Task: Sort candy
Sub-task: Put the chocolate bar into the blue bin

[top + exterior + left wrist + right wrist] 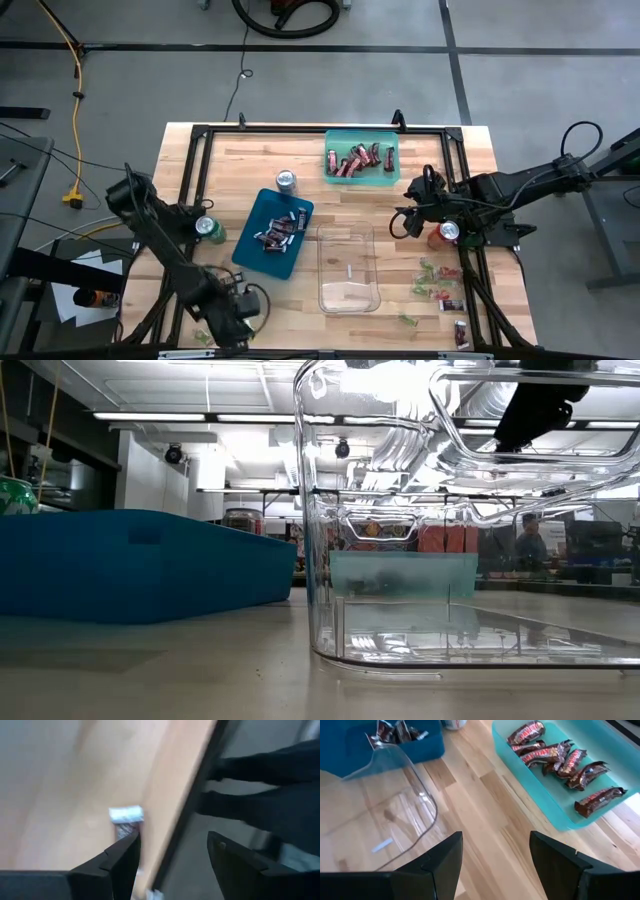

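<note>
**Candy part-sorted; both jaws parted, nothing held**

Wooden tabletop (260,160) w/ black frame round edges. Left arm (165,240) stretched along left edge down to near-left corner; right arm (520,185) reaching in from right edge, approx mid-depth.

Clear bin (347,268) near centre, toward near edge; seen empty from above. Blue tray (256,228) just left of it, angled, holding dark mini bars (278,235) in a small heap. Teal tray (385,178) by far edge, right of centre, holding dark red bars (352,160) in a loose pile.

Left gripper (232,328) at near-left corner, jaws spread apart, gripping nothing; wrist view: one small dark bar with white ends lying on wood just beyond fingertip, right at tabletop's edge. Right gripper (402,222) over bare wood btwn teal tray and clear bin, jaws released, empty.

Three cans: silver-topped can (286,180) just beyond blue tray's far end; green can (209,229) at left edge, close by left arm; orange-red can (449,233) near right edge, beside right arm.

Loose green-and-red pieces (432,272) scattered toward near-right corner, right of clear bin; a couple of dark bars (452,304) there too, one (461,333) nearer near edge. One green piece (408,320) apart, by near edge.
</note>
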